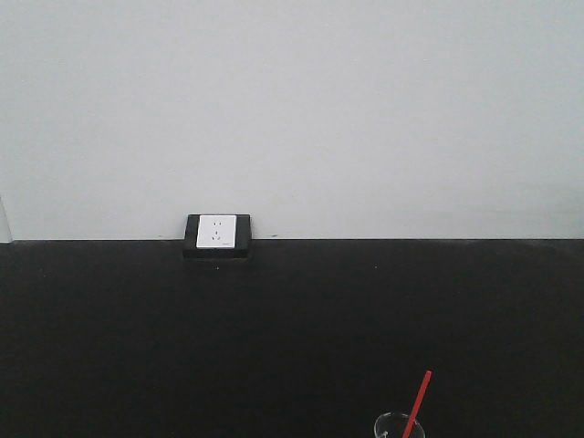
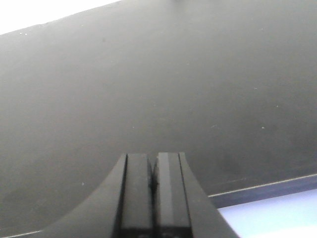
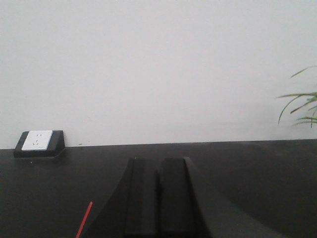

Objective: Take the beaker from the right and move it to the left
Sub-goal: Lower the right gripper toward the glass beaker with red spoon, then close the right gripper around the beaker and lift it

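I see the black table filling the lower half of the front view. The left gripper and the right gripper each have jaws pressed together. The beaker is at the bottom edge, right of centre, with its red rod slanted.

A black desk runs up to a plain pale wall. At the desk's back edge, left of the middle, a white power socket in a black housing sits against the wall. Thin green plant leaves reach in above the desk's far right.
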You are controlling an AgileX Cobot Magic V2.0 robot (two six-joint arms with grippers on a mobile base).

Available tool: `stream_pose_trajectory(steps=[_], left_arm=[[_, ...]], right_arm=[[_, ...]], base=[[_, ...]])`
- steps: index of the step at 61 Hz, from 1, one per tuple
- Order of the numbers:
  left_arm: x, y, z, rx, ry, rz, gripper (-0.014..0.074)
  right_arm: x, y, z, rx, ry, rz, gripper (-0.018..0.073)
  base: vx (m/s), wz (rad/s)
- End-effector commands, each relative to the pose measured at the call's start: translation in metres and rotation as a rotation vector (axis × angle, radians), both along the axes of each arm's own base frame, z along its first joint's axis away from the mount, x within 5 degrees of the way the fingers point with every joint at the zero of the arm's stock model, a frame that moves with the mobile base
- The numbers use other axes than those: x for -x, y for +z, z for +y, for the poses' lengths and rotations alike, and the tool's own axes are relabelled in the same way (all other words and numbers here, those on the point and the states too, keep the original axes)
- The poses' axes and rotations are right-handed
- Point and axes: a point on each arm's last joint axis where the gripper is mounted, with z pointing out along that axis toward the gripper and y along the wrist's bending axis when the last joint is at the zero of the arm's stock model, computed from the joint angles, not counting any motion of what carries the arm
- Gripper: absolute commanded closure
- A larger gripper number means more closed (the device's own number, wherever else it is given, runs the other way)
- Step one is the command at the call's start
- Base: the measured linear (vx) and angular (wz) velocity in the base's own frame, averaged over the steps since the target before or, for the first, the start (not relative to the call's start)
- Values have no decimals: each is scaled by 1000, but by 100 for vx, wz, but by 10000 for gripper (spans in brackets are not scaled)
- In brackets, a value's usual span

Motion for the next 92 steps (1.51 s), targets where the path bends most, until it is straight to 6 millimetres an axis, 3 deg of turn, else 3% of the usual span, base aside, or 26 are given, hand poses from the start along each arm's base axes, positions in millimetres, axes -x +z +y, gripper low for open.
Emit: stream_pose_trajectory(steps=[1, 7, 11, 20, 32, 43, 56, 64, 70, 76, 81, 87, 92], left_arm=[[-2, 1, -1, 2, -12, -63, 603], [-2, 1, -1, 2, -12, -63, 603], [-2, 1, -1, 2, -12, -63, 603], [-2, 1, -1, 2, -12, -63, 603], [-2, 1, -1, 2, -12, -63, 603], [-2, 1, -1, 2, -12, -63, 603], [-2, 1, -1, 2, -12, -63, 603], [-2, 1, -1, 2, -12, -63, 603], [-2, 1, -1, 2, -12, -63, 603], [-2, 1, -1, 2, -12, -63, 603], [-2, 1, -1, 2, -12, -63, 603], [-2, 1, -1, 2, -12, -63, 603], [-2, 1, -1, 2, -12, -63, 603]], right_arm=[[-20, 44, 1, 40, 5, -105, 567], [-47, 63, 2, 24, 17, -125, 567], [-64, 66, 3, 23, 23, -114, 567], [-91, 56, 3, 21, 28, -49, 565], [-113, 44, 5, 39, 41, -10, 509], [-121, 40, 8, 98, 68, -16, 340], [-122, 44, 10, 129, 90, -73, 3], [-122, 44, 10, 128, 91, -80, -121], [-122, 44, 10, 124, 90, -79, -153], [-121, 45, 11, -1, 109, -79, -141], [-122, 42, 14, 26, 142, -90, -126], [-119, 27, 26, 125, 265, -162, -97], [-114, 6, 33, 104, 355, -169, -65]], base=[[0, 0], [0, 0], [0, 0], [0, 0], [0, 0], [0, 0], [0, 0], [0, 0], [0, 0], [0, 0], [0, 0], [0, 0], [0, 0]])
